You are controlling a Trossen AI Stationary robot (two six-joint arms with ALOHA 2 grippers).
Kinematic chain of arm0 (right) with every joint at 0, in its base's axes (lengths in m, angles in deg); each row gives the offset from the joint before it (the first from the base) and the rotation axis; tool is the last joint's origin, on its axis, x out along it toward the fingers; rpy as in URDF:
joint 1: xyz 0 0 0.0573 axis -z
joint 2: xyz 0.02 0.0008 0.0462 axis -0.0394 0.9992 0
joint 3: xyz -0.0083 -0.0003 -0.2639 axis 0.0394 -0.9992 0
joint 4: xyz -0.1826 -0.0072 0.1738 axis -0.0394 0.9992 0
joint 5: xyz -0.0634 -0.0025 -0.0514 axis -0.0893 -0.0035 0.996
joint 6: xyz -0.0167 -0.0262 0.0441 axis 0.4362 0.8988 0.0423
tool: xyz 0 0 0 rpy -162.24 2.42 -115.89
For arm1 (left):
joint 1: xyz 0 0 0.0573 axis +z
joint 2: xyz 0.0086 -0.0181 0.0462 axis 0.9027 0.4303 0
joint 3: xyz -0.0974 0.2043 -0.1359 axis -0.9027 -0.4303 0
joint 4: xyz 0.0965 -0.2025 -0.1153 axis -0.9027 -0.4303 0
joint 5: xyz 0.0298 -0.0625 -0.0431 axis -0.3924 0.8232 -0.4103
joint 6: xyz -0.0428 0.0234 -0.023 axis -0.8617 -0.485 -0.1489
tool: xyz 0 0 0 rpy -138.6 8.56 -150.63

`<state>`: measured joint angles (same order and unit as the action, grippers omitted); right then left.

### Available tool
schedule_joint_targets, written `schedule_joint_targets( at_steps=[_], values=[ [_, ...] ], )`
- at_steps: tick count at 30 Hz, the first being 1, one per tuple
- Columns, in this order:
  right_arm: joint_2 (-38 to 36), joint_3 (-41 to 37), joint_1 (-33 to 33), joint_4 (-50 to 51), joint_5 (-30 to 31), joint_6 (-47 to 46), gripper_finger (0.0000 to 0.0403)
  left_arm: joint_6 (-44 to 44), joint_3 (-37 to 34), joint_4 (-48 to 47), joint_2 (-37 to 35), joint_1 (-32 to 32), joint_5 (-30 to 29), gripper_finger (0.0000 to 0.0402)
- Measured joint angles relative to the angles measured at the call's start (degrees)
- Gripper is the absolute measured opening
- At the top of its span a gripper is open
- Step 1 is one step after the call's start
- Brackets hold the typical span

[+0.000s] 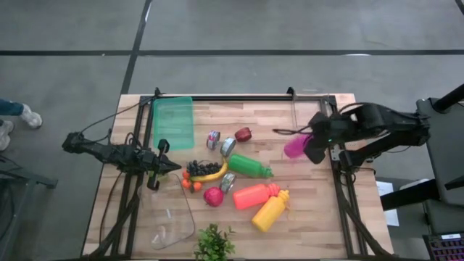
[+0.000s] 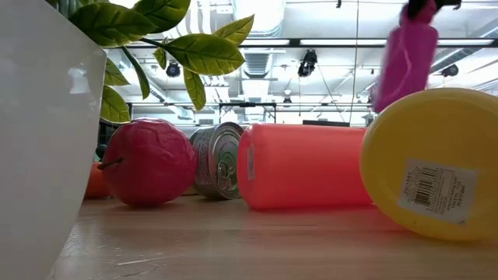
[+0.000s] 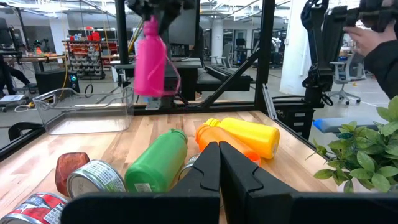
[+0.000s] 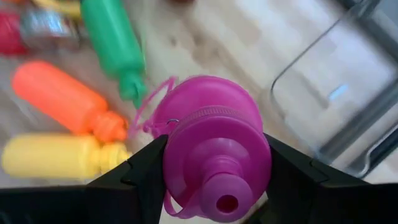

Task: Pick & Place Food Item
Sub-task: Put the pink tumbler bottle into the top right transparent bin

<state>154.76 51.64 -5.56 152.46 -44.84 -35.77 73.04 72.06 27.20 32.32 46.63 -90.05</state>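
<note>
four bottles [image 1: 254, 196], three cans [image 1: 228, 146]

Magenta bottle [image 1: 296, 146] held upright above table, near clear container [image 4: 348, 93].

- Left arm [image 1: 109, 154]: dark, slim jointed links, thin black cable trailing at its rear.
- Right arm [image 1: 377, 127]: dark, bulkier housings, black cable loops.
- Left gripper [image 3: 219, 180]: black, angular fingers.
- Right gripper [image 4: 214, 180]: black, faceted fingers.
</note>
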Motion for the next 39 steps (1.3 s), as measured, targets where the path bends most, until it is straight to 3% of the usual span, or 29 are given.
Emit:
schedule_joint_targets(
  at_steps=[6,15,24,39],
  values=[
    [-1.2,2.6,1.9,0.0,4.2,0.2,0.0206,0.0,0.0,0.0,0.0,0.0,0.0,0.0000],
    [-1.8,2.6,11.1,0.0,10.1,2.8,0.0206,0.0,0.0,0.0,0.0,0.0,0.0,0.0000],
    [-1.8,2.6,20.7,0.0,9.8,8.3,0.0206,0.0,0.0,0.0,0.0,0.0,0.0,0.0000],
    [-1.9,2.6,26.2,0.0,8.1,12.0,0.0205,0.0,0.0,0.0,0.0,0.0,0.0,0.0000]
  ],
)
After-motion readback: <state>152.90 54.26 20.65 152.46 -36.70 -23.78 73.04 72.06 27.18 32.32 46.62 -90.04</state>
